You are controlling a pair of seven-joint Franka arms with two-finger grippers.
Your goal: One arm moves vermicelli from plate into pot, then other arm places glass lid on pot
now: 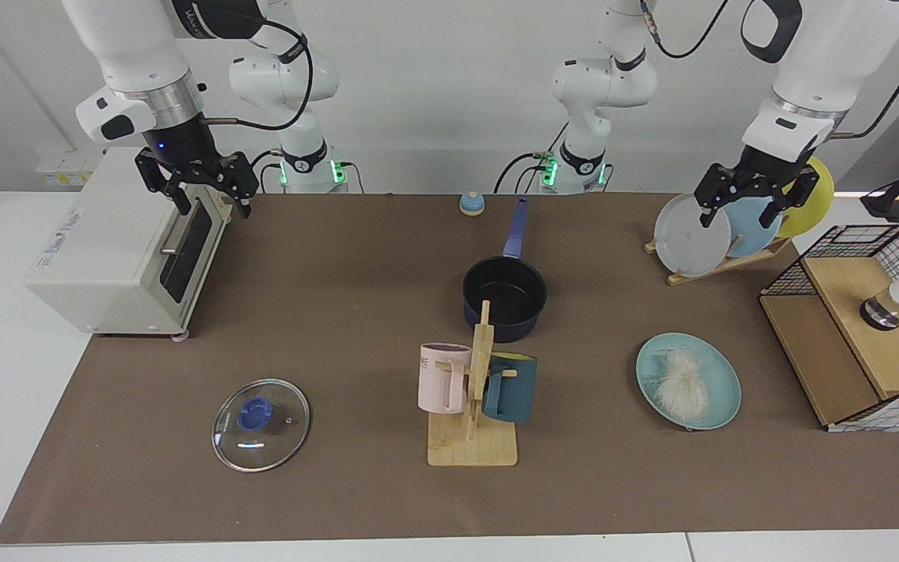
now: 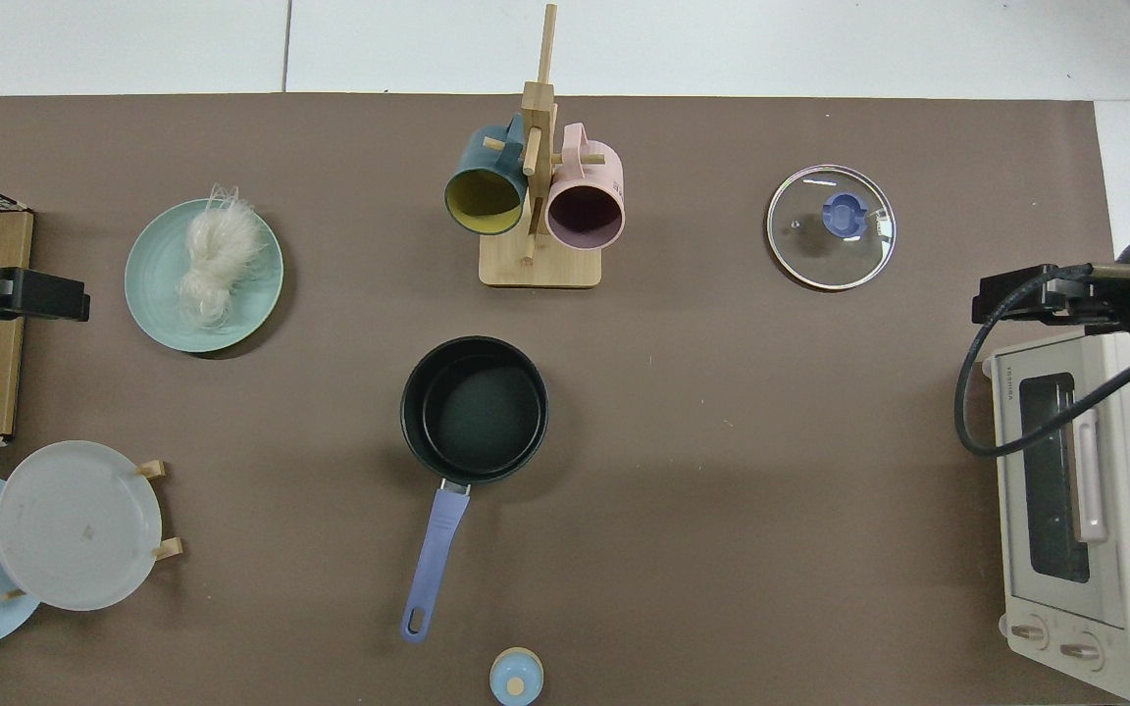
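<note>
Resting mid-table, the pot (image 1: 505,299) sits empty, with the plate (image 1: 723,376) at its 4 o'clock in the facing view and the glass lid (image 1: 261,425) at 8 o'clock; the vermicelli (image 1: 682,384) lies on the plate. Both arms wait high: the left gripper (image 1: 756,199) hangs open above the rack, the right gripper (image 1: 196,184) open over the toaster. Likely risks: loose threads could snag and trail outside the pot, and the lid's low knob invites a slip.

Open brown mat all round the pot (image 1: 505,299) — except the wooden mug rack (image 1: 474,406) just beside it, standing between the glass lid (image 1: 261,425) and the plate (image 1: 688,381).
</note>
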